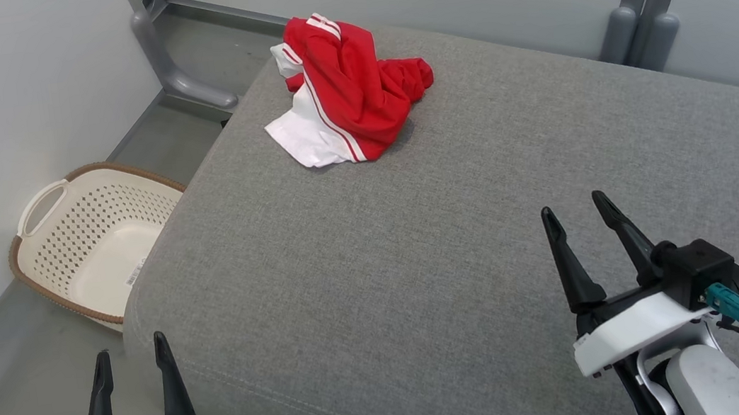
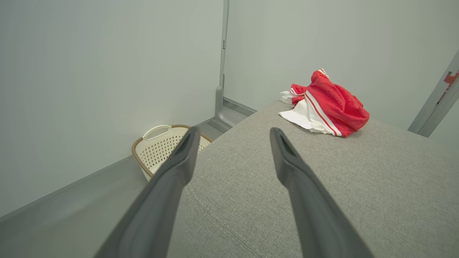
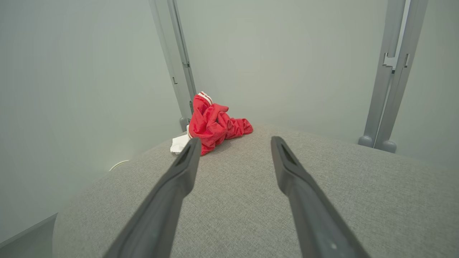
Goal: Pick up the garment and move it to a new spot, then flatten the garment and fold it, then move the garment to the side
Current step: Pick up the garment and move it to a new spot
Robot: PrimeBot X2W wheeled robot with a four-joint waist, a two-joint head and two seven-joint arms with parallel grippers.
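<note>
Garment [image 1: 343,89], red with white stripes, sits crumpled at the far left corner of the grey cushion [image 1: 420,265], well apart from both my grippers. Left gripper [image 1: 130,344] and right gripper [image 1: 571,202] are spread wide, holding nothing. Sticker [image 1: 133,274] inside the cream basket [image 1: 105,206] is too small to read

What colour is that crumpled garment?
Red with white panels and stripes; the garment shows best in the head view.

Garment [image 1: 347,89] lies far-left on the cushion [image 1: 420,265] — basket [image 1: 92,215] on the floor [image 1: 9,398], left.
</note>
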